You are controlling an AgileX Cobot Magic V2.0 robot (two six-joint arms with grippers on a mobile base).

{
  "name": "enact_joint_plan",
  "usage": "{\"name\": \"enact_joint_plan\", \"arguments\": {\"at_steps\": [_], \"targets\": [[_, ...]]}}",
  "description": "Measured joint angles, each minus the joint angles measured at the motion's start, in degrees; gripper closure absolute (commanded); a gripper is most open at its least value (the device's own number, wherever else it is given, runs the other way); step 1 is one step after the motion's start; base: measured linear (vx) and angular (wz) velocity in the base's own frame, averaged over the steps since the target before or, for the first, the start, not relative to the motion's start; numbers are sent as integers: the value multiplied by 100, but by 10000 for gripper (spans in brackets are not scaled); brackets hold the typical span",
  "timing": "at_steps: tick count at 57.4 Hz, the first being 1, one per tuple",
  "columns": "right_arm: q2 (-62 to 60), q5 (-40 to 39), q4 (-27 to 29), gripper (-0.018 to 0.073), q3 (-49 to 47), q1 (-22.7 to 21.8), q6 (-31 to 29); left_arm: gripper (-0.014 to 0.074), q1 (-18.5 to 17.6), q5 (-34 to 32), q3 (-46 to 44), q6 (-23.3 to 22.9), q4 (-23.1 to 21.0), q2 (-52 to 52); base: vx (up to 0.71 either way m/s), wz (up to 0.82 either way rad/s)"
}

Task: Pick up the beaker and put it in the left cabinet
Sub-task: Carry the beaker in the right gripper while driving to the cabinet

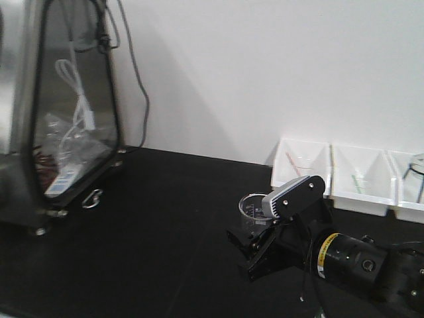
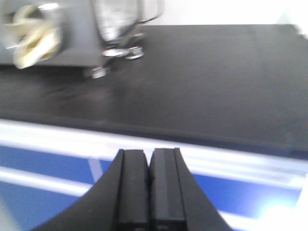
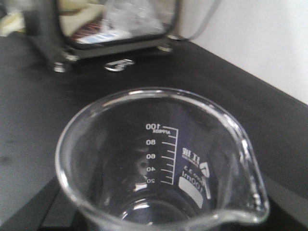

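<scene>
The beaker [image 3: 163, 159] is clear, glossy glass with white printed marks. The table [image 1: 159, 218] is black and matt, faintly streaked. The cabinet [image 1: 14, 99] looks like shiny grey metal. The bins [image 1: 361, 175] are smooth white plastic. My left gripper [image 2: 149, 156] is matt black.

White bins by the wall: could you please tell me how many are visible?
3, side by side at the right rear: left bin, middle bin, right bin cut by the frame edge; more may lie beyond.
</scene>
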Motion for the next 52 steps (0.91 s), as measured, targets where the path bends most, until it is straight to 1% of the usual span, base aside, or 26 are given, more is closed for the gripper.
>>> {"name": "enact_joint_plan", "arguments": {"at_steps": [37, 52], "targets": [[2, 0, -5, 456, -2, 0, 5, 593, 0, 5, 0, 0, 0, 0, -17, 88], [2, 0, -5, 456, -2, 12, 5, 593, 0, 5, 0, 0, 0, 0, -7, 72]]}}
